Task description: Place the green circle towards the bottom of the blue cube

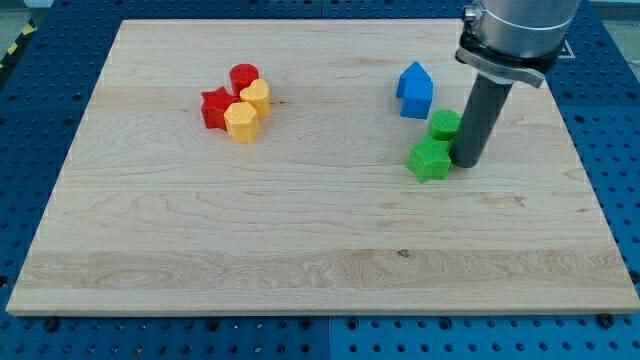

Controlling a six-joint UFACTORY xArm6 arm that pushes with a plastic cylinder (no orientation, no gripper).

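Note:
The green circle (443,124) lies right of the board's middle, just below and right of the blue cube (415,90), which looks like a blue block with a peaked top. A green star (430,160) sits directly below the green circle, touching it or nearly so. My tip (465,162) rests on the board at the right side of both green blocks, against the star's right edge. The dark rod rises from there to the arm's metal flange at the view's top right.
A cluster at the upper left holds a red star (214,107), a red circle (244,76), a yellow heart (257,95) and a yellow hexagon (241,122), all touching. The wooden board (320,270) lies on a blue perforated table.

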